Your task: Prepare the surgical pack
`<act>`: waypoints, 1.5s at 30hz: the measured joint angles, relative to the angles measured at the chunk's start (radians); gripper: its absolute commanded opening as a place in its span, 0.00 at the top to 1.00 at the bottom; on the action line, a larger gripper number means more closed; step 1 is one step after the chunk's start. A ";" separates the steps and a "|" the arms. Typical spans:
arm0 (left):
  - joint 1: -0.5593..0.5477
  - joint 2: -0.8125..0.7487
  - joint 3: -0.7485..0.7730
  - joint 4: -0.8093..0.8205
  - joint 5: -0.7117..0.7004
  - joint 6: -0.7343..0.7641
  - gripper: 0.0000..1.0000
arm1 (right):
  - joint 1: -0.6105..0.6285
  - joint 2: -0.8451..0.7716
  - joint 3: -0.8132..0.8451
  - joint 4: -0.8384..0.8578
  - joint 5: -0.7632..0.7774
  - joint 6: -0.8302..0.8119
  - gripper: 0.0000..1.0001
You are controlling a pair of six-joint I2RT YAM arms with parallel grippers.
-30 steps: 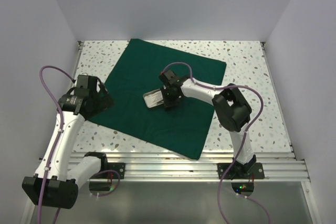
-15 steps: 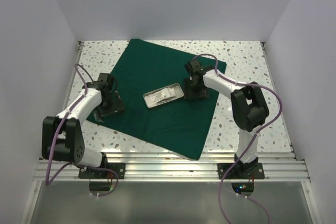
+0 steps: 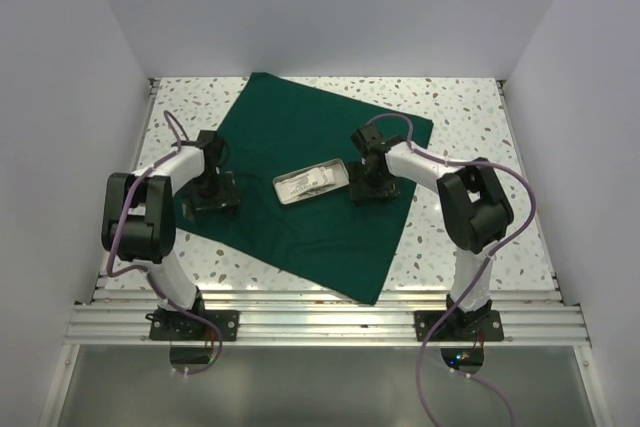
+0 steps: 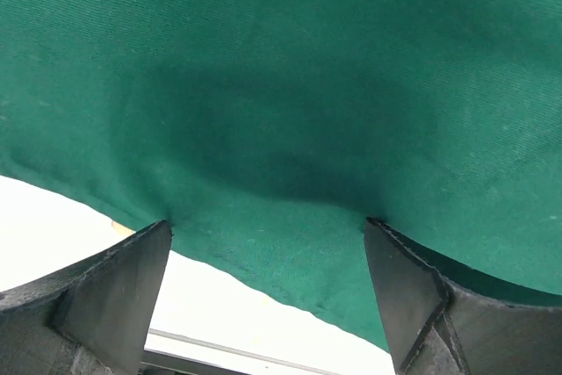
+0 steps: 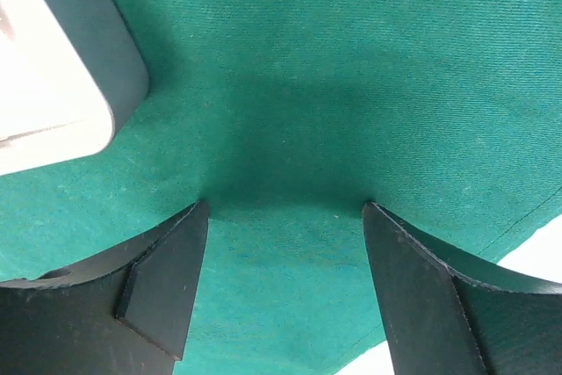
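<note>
I see left gripper (image 4: pixel 267 224) splayed wide, tips on green drape (image 3: pixel 300 132) near its edge; right gripper (image 5: pixel 285 206) wide too, beside steel tray (image 5: pixel 101 50).

From high behind the near edge we look down over the whole surface (image 3: pixel 470 117). Our two wrist views hang very close above the green drape (image 4: pixel 290 85), facing down; the right one shares the tray (image 5: pixel 110 50) corner with overhead.
</note>
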 measured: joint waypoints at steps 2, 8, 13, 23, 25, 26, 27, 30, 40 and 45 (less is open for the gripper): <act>0.021 0.014 0.013 -0.002 0.019 0.019 0.05 | 0.007 -0.011 -0.017 0.016 0.001 0.002 0.24; 0.100 0.069 0.076 -0.014 0.060 0.072 0.04 | 0.068 -0.042 -0.063 0.035 0.010 0.020 0.22; 0.181 0.098 0.121 -0.008 0.058 0.111 0.04 | 0.160 -0.056 -0.077 0.025 -0.022 0.068 0.20; 0.226 -0.013 0.118 -0.001 0.042 0.134 0.04 | 0.158 -0.052 0.028 -0.067 -0.051 0.053 0.20; 0.226 -0.121 0.111 -0.003 0.052 0.124 0.04 | 0.154 -0.052 0.068 -0.073 -0.051 0.041 0.21; 0.225 -0.181 0.111 -0.003 0.057 0.114 0.04 | 0.153 -0.049 0.091 -0.078 -0.052 0.035 0.22; 0.225 -0.243 0.111 -0.001 0.062 0.105 0.05 | 0.153 -0.043 0.117 -0.080 -0.054 0.031 0.23; 0.226 -0.405 0.111 -0.009 0.064 0.066 0.05 | 0.154 -0.010 0.187 -0.072 -0.056 0.024 0.23; 0.226 -0.633 0.070 -0.090 0.044 -0.024 0.05 | 0.158 0.093 0.226 -0.060 -0.082 0.059 0.28; 0.226 -0.657 0.032 -0.114 0.050 -0.042 0.05 | 0.172 0.094 0.226 -0.043 -0.091 0.108 0.27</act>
